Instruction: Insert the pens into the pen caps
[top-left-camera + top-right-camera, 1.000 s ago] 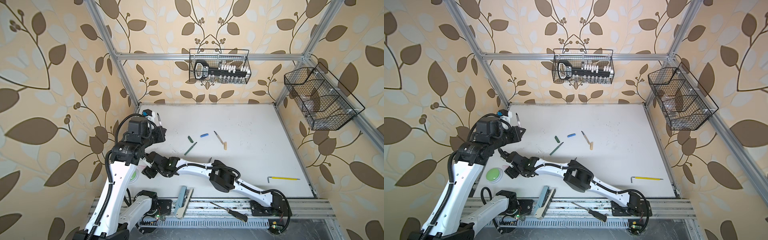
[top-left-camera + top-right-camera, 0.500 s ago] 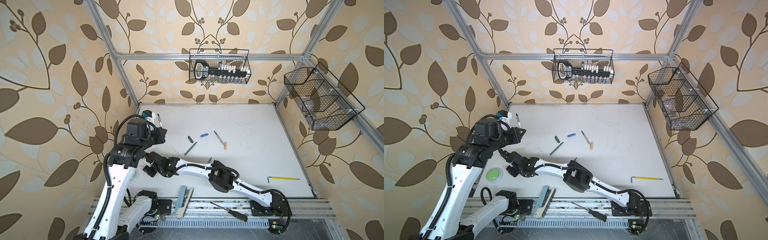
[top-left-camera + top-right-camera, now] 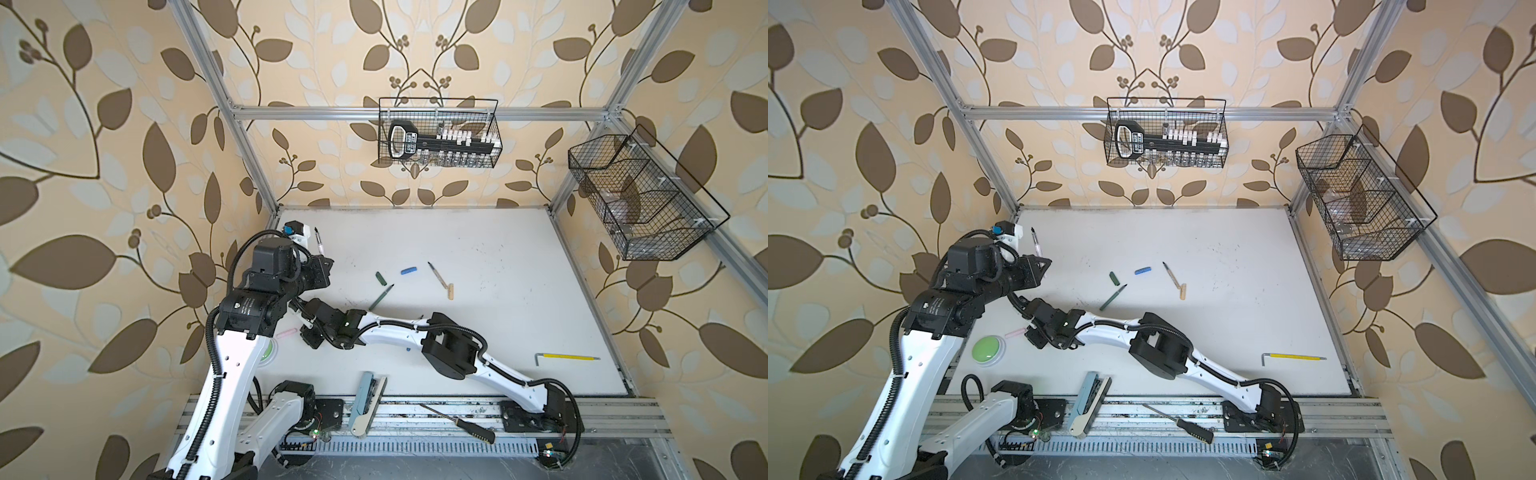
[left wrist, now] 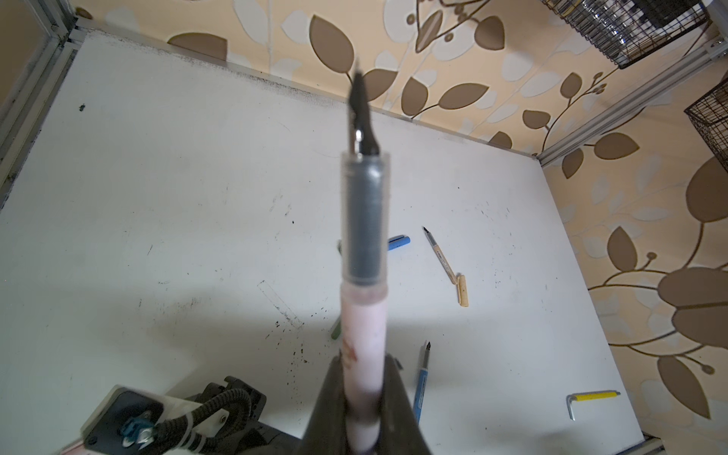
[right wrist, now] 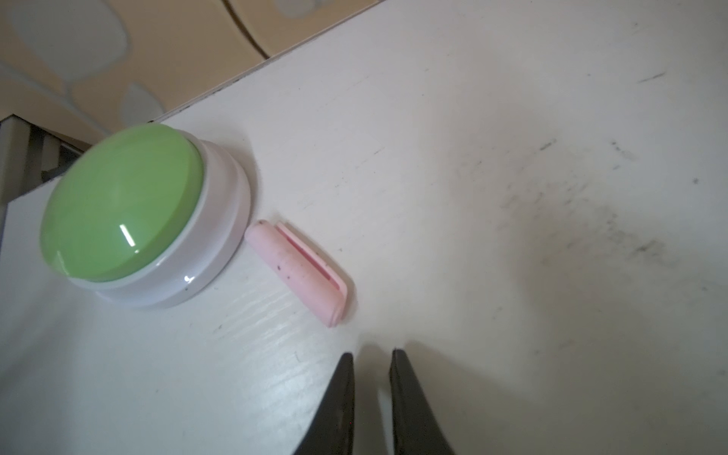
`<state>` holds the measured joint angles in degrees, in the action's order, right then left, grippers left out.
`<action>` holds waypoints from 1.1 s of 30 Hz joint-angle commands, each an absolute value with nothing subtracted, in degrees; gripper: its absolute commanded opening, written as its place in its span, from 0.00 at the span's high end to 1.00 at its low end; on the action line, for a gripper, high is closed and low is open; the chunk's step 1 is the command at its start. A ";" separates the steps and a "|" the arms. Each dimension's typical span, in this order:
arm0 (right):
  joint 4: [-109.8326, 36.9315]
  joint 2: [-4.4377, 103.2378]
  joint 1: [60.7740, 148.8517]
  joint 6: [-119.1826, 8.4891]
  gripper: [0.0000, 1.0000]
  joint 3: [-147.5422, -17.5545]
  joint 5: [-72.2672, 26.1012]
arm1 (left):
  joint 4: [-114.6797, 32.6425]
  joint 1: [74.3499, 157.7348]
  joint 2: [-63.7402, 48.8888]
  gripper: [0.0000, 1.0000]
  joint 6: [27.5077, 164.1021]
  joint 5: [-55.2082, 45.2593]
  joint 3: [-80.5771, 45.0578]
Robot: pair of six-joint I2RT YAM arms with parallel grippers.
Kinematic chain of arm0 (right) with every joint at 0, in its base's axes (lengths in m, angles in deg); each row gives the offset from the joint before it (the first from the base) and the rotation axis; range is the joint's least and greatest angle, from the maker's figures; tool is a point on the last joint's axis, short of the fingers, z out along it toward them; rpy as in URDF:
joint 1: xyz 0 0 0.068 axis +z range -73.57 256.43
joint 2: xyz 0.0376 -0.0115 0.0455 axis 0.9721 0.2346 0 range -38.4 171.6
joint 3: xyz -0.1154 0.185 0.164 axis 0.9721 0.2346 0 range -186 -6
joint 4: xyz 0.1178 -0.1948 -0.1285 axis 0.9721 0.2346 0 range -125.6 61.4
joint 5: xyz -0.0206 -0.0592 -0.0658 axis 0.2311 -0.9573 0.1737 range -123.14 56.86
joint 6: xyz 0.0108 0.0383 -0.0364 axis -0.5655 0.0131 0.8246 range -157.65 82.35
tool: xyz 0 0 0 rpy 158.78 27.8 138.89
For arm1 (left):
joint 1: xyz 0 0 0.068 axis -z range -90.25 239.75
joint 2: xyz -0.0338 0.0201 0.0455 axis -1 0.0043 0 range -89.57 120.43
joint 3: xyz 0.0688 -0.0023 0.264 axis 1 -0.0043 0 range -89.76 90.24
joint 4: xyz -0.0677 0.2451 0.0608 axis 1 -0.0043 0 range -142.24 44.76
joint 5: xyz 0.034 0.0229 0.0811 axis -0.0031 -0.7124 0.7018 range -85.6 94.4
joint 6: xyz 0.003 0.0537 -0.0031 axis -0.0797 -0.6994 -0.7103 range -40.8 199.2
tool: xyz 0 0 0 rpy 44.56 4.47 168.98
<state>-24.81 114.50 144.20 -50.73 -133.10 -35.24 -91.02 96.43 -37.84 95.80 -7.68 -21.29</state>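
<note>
While the left gripper (image 4: 363, 378) is clamped on the pale pink pen (image 4: 364, 315), raised off the table (image 4: 157, 197), the right gripper (image 5: 372, 354) has its jaws nearly together on nothing, just short of the pink cap (image 5: 299, 272) beside the green button (image 5: 122, 201), so it risks pinching air or nudging the cap away.

Bright, even light in both top views, shadows soft and faint. Left wrist view: pink pen (image 4: 364, 315) only slightly blurred up close. Right wrist view: glare streaks on the green button (image 5: 118, 205).
</note>
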 commanded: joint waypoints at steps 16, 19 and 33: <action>-22.54 123.47 146.28 -42.61 0.25 -147.15 -33.40 | -92.44 96.17 -37.81 0.88 93.68 -9.92 -18.54; -23.03 124.00 146.57 -42.18 0.23 -147.06 -33.91 | -92.30 96.17 -37.31 0.88 93.63 -10.10 -18.91; -26.36 116.03 145.16 -44.56 0.26 -136.65 -39.66 | -91.19 96.17 -36.16 0.90 94.49 -10.90 -20.22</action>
